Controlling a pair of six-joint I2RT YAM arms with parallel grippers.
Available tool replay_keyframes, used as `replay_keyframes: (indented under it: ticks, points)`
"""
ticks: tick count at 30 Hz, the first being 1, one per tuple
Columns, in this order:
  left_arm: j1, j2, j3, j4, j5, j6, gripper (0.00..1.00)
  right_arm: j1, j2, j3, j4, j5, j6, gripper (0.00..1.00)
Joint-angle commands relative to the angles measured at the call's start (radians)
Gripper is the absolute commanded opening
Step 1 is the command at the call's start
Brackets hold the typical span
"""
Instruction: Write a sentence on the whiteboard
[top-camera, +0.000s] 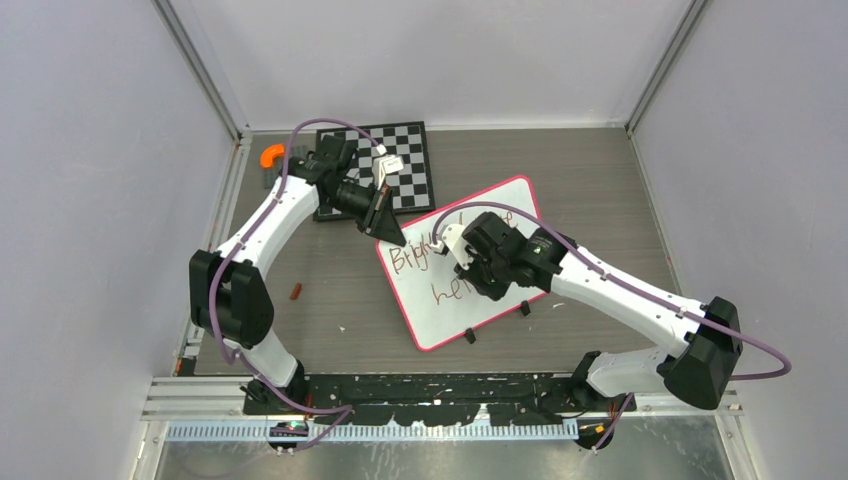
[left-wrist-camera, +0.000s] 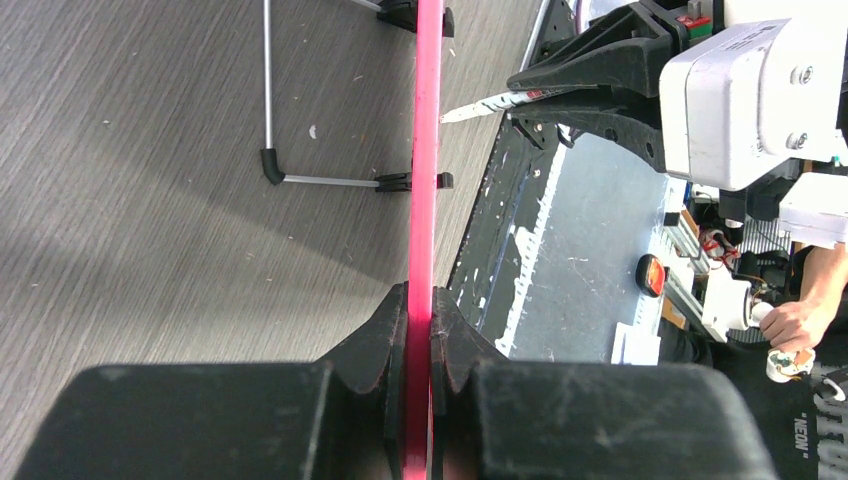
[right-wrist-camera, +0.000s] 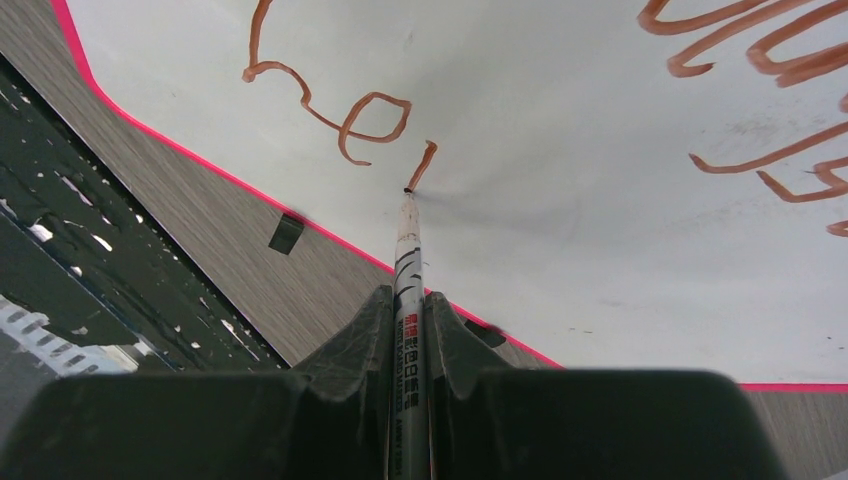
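The whiteboard (top-camera: 468, 314), white with a pink rim, lies slanted mid-table. The sentence (top-camera: 411, 258) shows as reddish-brown letters, "Brigh" above and "he" below; my right arm hides the rest. My left gripper (top-camera: 391, 234) is shut on the board's far-left edge; the left wrist view shows the pink rim (left-wrist-camera: 427, 150) edge-on between the gripper's (left-wrist-camera: 420, 300) jaws. My right gripper (right-wrist-camera: 408, 297) is shut on a white marker (right-wrist-camera: 407, 250). Its tip touches the whiteboard (right-wrist-camera: 580, 220) at the foot of a short stroke after "he" (right-wrist-camera: 345, 115).
A black-and-white checkered board (top-camera: 408, 160) lies behind the left gripper, with an orange piece (top-camera: 270, 155) at the far left. A small reddish object (top-camera: 294, 292) lies on the table left of the whiteboard. Two black clip feet (top-camera: 470, 336) sit at its near edge.
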Motion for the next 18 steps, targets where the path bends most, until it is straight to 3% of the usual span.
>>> replay_keyframes:
  ticks: [1,18]
  points:
    - [-0.006,-0.003,-0.012,0.0,-0.035,-0.005,0.0,-0.005,0.005,0.023,0.022,-0.007,0.007,0.0]
    - [-0.006,-0.003,-0.013,-0.001,-0.037,0.001,0.0,-0.085,-0.022,0.053,0.009,-0.031,0.019,0.0]
